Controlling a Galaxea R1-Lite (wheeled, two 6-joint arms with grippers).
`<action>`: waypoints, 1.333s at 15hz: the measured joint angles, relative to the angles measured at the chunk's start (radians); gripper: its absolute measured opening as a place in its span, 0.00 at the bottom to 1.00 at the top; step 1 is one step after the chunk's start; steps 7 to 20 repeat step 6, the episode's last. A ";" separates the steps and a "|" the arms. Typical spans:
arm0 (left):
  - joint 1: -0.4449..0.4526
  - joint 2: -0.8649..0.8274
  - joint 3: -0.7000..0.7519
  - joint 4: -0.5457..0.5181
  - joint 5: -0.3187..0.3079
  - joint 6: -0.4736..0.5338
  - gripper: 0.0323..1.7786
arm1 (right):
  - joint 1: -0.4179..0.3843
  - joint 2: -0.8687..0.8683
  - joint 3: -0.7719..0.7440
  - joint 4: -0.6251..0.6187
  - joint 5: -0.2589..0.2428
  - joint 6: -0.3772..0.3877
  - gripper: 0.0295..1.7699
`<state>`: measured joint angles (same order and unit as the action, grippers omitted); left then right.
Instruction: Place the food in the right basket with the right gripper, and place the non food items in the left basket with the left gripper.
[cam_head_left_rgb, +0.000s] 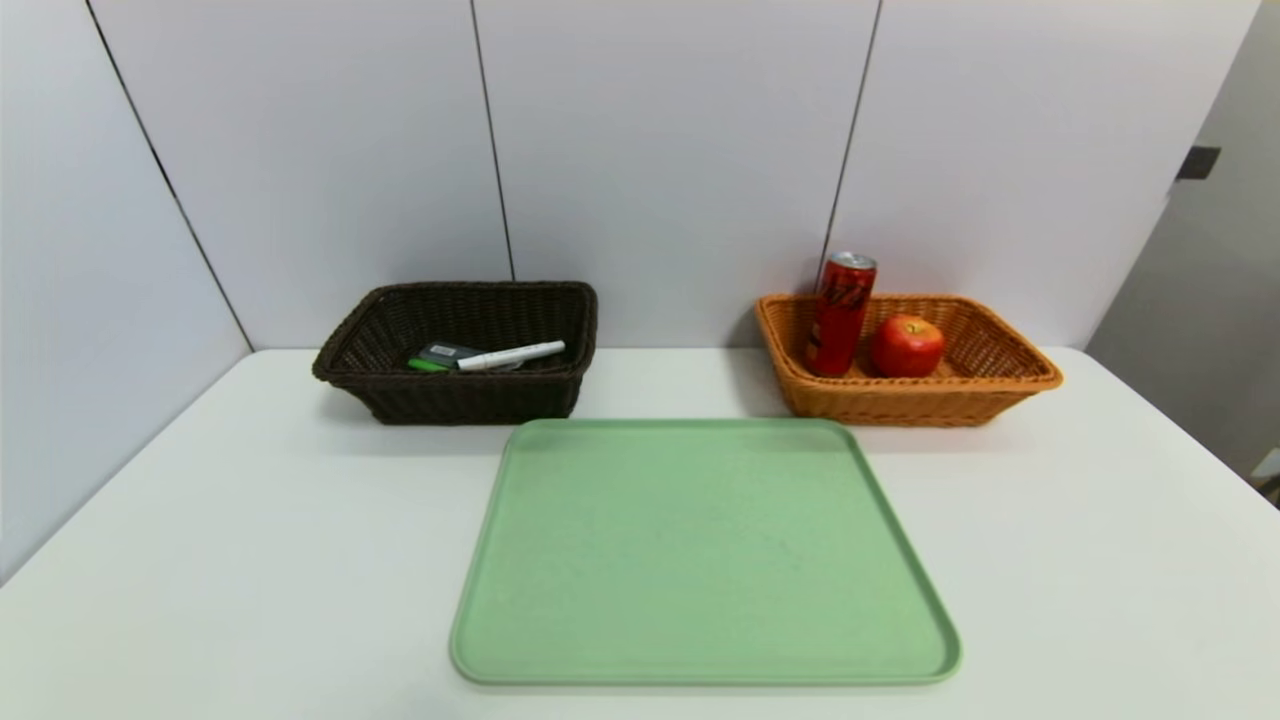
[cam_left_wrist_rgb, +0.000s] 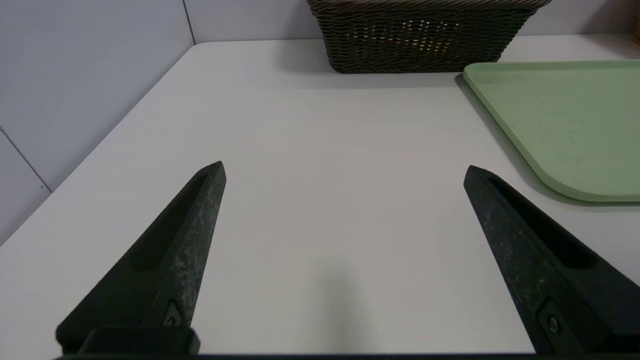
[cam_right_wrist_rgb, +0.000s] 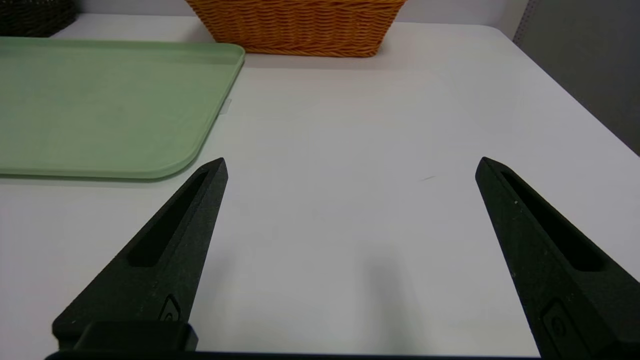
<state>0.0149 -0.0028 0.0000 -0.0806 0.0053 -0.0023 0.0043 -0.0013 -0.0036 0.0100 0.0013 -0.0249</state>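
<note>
Jaws: both pairs spread wide and holding nothing. The left gripper (cam_left_wrist_rgb: 345, 167) sits low over bare white surface (cam_head_left_rgb: 250, 560) on the left side, pointing level toward the far wall; the right gripper (cam_right_wrist_rgb: 350, 165) does likewise on the right; neither arm shows in the head view, so both look parked back near the body. Food, two items: a red soda can (cam_head_left_rgb: 840, 313) standing upright and a red apple (cam_head_left_rgb: 906, 345) just beside it, both inside the orange wicker basket (cam_head_left_rgb: 1000, 385) at the far right, which is the right-hand bin the task names for food. Non-food, several small items: a white marker pen (cam_head_left_rgb: 512, 355) lying flat, a dark grey flat object (cam_head_left_rgb: 448, 352) and a small green piece (cam_head_left_rgb: 426, 365) next to it, all on the floor of the dark brown wicker basket (cam_head_left_rgb: 460, 400) at the far left, the bin for non-food; what the grey and green pieces are cannot be told. Green tray (cam_head_left_rgb: 700, 550): centred on the surface, just in front of and between the two baskets, nothing on it, most likely the staging spot from which items were to be drawn. Judged status: sorting appears complete, each class in its proper basket, which would account for the empty, withdrawn jaws.
</note>
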 joint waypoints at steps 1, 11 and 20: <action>0.000 0.000 0.000 0.000 0.000 0.000 0.95 | 0.000 0.000 0.000 -0.001 -0.002 0.009 0.97; 0.000 0.000 0.000 0.000 -0.001 0.001 0.95 | 0.000 0.000 0.000 -0.001 -0.002 0.014 0.97; 0.000 0.000 0.000 0.000 -0.001 0.001 0.95 | 0.000 0.000 0.000 -0.001 -0.002 0.014 0.97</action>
